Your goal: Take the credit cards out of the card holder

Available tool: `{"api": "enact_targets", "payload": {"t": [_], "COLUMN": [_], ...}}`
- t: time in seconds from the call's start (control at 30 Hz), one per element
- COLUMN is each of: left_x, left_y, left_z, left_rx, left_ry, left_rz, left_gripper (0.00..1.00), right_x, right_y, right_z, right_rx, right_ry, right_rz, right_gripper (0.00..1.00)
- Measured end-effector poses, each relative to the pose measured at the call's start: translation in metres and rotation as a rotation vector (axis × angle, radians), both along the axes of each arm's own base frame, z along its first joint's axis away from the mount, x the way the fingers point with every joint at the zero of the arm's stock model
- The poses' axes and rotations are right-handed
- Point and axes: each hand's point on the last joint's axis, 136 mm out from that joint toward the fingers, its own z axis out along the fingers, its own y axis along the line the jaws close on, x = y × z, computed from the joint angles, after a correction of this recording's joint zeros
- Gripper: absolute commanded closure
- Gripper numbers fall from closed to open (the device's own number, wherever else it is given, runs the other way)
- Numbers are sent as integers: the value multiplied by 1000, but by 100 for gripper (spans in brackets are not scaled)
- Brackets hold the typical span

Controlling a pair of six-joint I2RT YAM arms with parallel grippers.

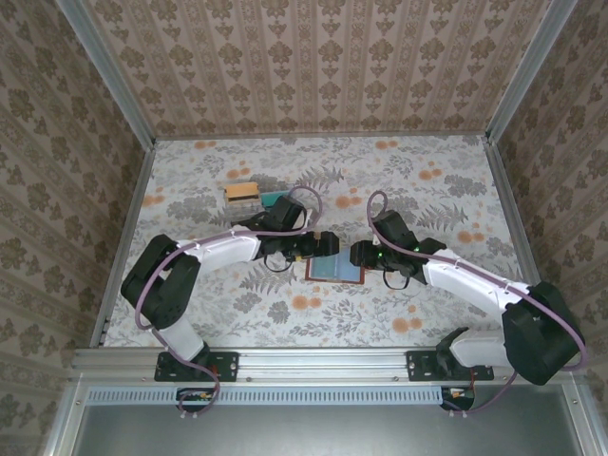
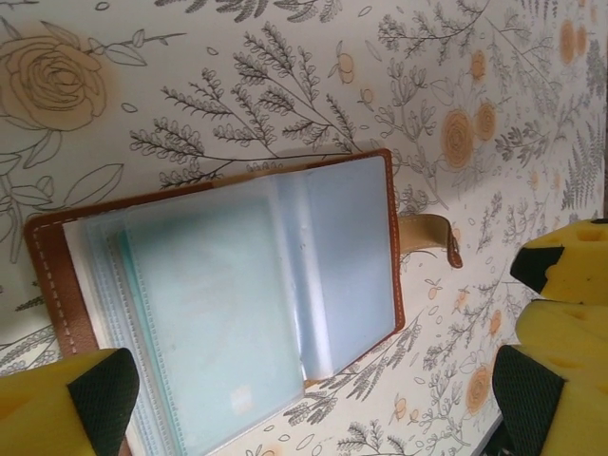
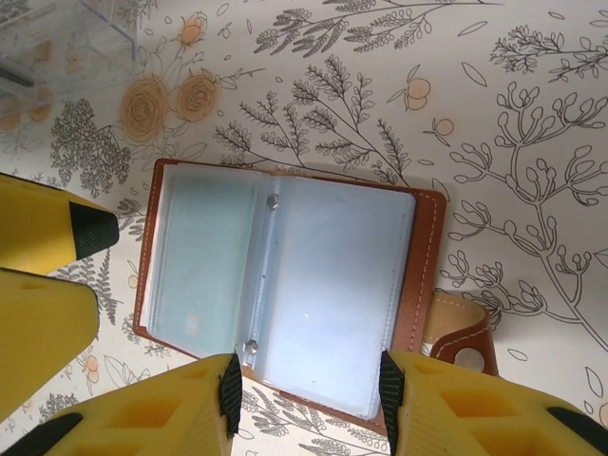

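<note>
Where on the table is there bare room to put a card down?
Free: far right cloth, between right arm and wall; near strip between holder and rail. Crowded: the middle, with left gripper and right gripper at the holder, the tan item just beyond.

Your table (image 1: 427,180) carries a floral-print covering (orange blooms, grey ferns). The brown card holder (image 1: 334,270) lies open and flat near its middle. At the back left you have a tan item (image 1: 240,191) and a teal item (image 1: 272,199), close together.
</note>
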Motion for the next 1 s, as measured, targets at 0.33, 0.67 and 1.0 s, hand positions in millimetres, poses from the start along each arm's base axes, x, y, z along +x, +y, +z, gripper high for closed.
{"api": "enact_targets", "payload": {"t": [0.33, 0.67, 1.0], "left_x": [-9, -10, -11], "left_y": [-1, -11, -1], "left_z": [-30, -30, -24], "left_rx": [52, 22, 67], "left_ry": [60, 57, 44], "left_rz": [-20, -38, -23], "left_gripper": [2, 3, 3], "right_x": [-18, -22, -20], "right_y": [-8, -7, -6], "right_z": [-43, -68, -68], "right_rx": [-45, -56, -51], "right_ry": [108, 168, 163], "right_rz": [-3, -3, -5], "right_gripper": [60, 61, 64]}}
